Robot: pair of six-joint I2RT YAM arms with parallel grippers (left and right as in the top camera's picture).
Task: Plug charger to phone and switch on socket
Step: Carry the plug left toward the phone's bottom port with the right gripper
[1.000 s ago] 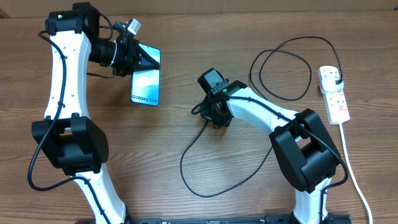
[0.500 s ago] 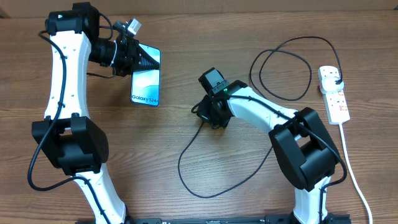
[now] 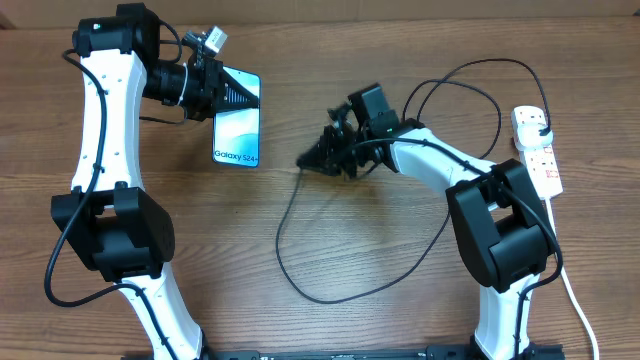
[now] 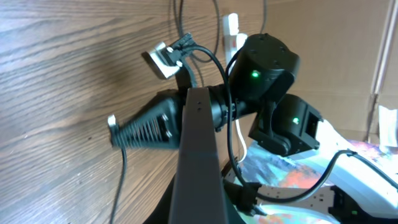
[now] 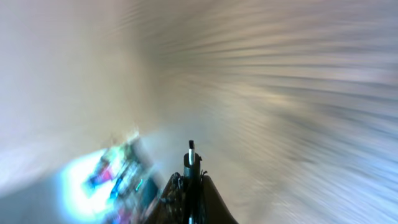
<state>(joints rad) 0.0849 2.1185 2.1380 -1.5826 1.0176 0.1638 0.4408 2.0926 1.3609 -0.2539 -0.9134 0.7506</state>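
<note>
My right end effector point(image 3: 318, 157) has swung up from its spot of a second ago and turned to point left toward the phone point(image 3: 237, 125), dragging the charger point(image 3: 335, 298) into a wider loop across the wooden surface point(image 3: 300, 50). It is clamped on the cable's free end. In the blurred right wrist view, the connector tip point(image 5: 191, 149) pokes out just beyond my closed fingers. The tip is aimed at the phone but is well apart from it, with bare wood between the two.

My left end effector point(image 3: 228, 97) grips the phone at its far end. The screen faces up and its lettering is readable from overhead. I cannot tell whether the near end rests on the surface. From the left wrist, the phone shows edge-on as a dark slab, with the right end effector's ridged black fingers point(image 4: 149, 127) beyond it.

From my right grip the cable drops toward the front edge and curves back up past the right arm. It coils twice near the back and ends at the socket point(image 3: 538, 158), where the white plug sits in the far outlet. The socket lies at the right edge, its white cord trailing forward.
</note>
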